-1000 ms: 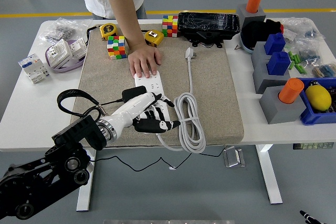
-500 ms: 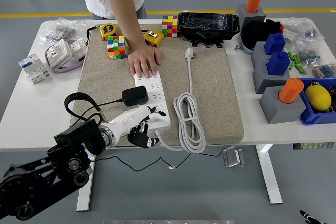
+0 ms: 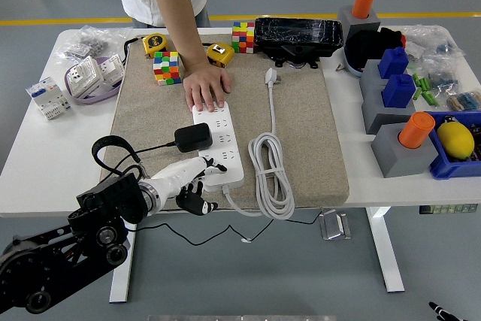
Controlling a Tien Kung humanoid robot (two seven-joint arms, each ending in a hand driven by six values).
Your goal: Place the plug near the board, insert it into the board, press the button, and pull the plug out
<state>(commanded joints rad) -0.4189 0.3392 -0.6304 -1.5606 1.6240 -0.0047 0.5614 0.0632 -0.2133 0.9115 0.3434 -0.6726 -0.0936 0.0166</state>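
One white bench (image 3: 30, 163) holds a tan mat (image 3: 301, 133). On the mat lies one white board (image 3: 219, 144) with many plug holes. One black plug (image 3: 193, 137) sits on the board's left side, and its thin black wire (image 3: 113, 144) loops off to the left. One white cord (image 3: 269, 174) lies coiled just beside the board on the right, and its white end (image 3: 270, 76) rests farther up the mat.

One robot hand, the left hand (image 3: 192, 182), is at the near end of the board, close to the bench's front edge. Its fingers are loosely curled and hold nothing. The plug is apart from it. Only the fingertips of the right hand are seen.

One person stands at the far side. The person's hand (image 3: 204, 86) lies flat on the far end of the board.

There are two color cubes: one (image 3: 167, 68) on the mat's far left corner, and one (image 3: 243, 37) at the mat's far edge. There are two yellow tape measures (image 3: 154, 43) (image 3: 219, 53). One black box (image 3: 297, 35) sits at the far edge.

On the right are three gray blocks. Two hold an orange peg each (image 3: 364, 3) (image 3: 416, 130). One holds two blue blocks (image 3: 396, 77). One blue bin (image 3: 451, 167) holds a yellow ball (image 3: 455, 140).

On the left is one purple tray (image 3: 75, 89) with white parts in it.
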